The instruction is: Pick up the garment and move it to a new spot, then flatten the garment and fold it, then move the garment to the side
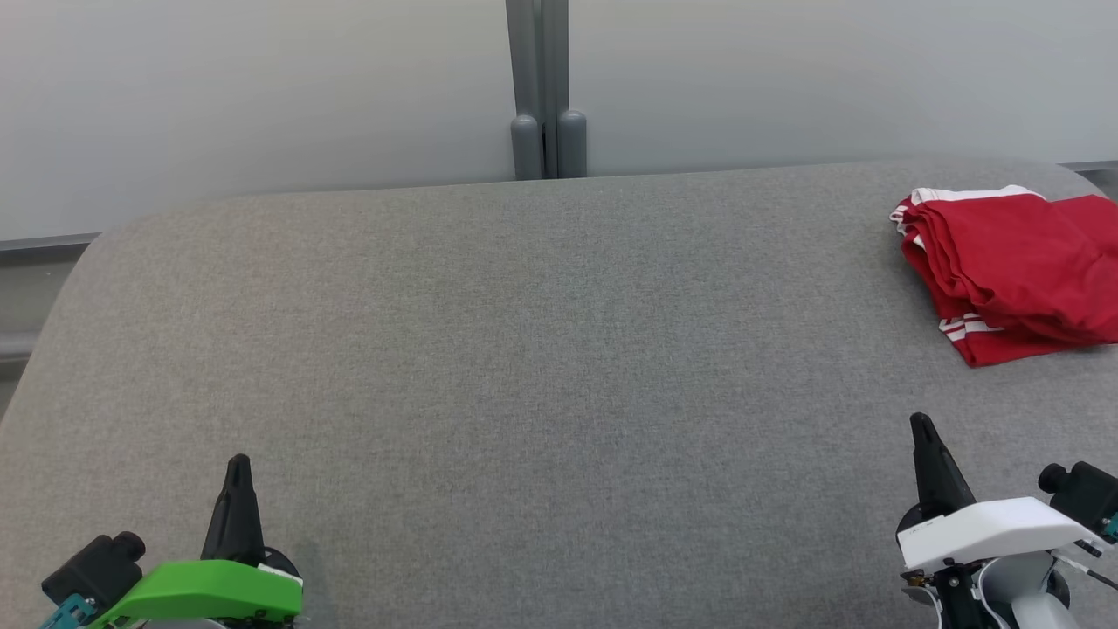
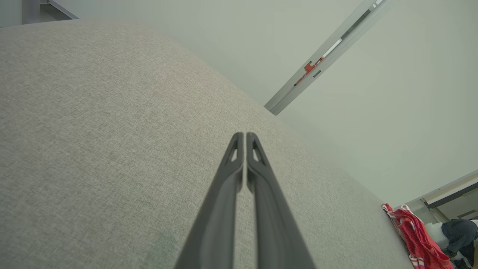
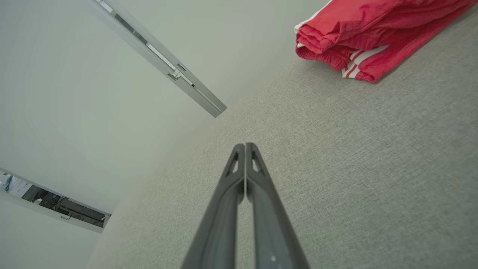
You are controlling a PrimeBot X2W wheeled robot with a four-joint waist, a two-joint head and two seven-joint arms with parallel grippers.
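A red garment (image 1: 1013, 271) with white stripes lies folded in a loose stack at the far right of the grey table (image 1: 541, 367), running off the head view's right edge. It also appears in the right wrist view as the garment (image 3: 369, 33) at top right, and small in the left wrist view as the garment (image 2: 414, 235) at the lower right. My right gripper (image 1: 922, 428) sits shut and empty near the front right, short of the garment. My left gripper (image 1: 238, 465) rests shut and empty at the front left. Both pairs of fingertips press together: left gripper (image 2: 244, 135), right gripper (image 3: 244, 145).
A pale wall stands behind the table, with a grey vertical post (image 1: 546, 87) at its middle. The table's far corners are rounded. Wide bare grey cloth spreads between the two grippers and the far edge.
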